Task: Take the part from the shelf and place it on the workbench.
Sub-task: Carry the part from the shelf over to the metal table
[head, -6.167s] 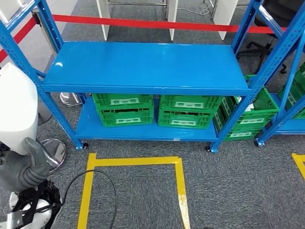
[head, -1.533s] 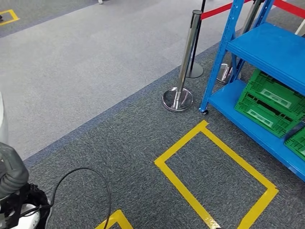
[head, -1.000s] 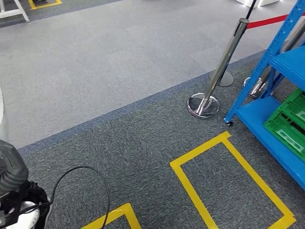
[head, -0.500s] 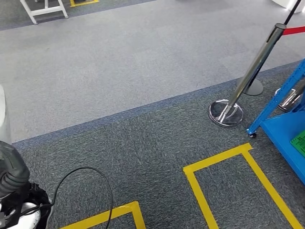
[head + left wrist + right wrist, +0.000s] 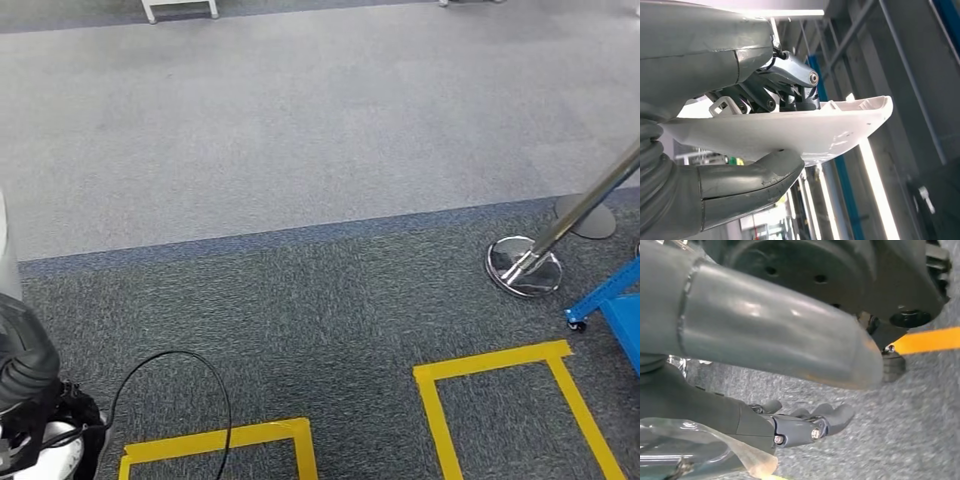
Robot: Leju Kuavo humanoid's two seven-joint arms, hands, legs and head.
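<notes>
Left hand [image 5: 753,145]: seen in the left wrist view, grey thumb under and dark fingers [image 5: 791,82] over a flat white moulded part [image 5: 821,132], which it holds clamped between them. The part juts out past the fingertips, its far end free in the air, with ceiling strip lights and blue beams behind it. In the head view the left arm's dark grey ribbed cover [image 5: 23,365] sits at the lower left edge.

Black cable [image 5: 170,365]: loops across the dark grey carpet [image 5: 302,300] just beside the left arm.

Yellow floor tape, near outline [image 5: 226,438]: a corner of a marked box at the bottom edge, crossed by the cable.

Light grey carpet [image 5: 302,120]: broad band across the upper half of the head view, meeting the dark carpet along a bluish seam.

White leg foot [image 5: 180,8]: at the top edge, on the light carpet.

Yellow floor tape, far outline [image 5: 490,360]: open rectangle at lower right.

Chrome stanchion base [image 5: 524,268]: round, with its post leaning up toward the right edge; a second, duller base [image 5: 585,215] lies just beyond it.

Blue shelf foot [image 5: 604,310]: corner with a small castor, at the right edge.

Right hand [image 5: 802,425]: in the right wrist view, hanging above carpet, fingers loosely extended and slightly curled, nothing in them.
</notes>
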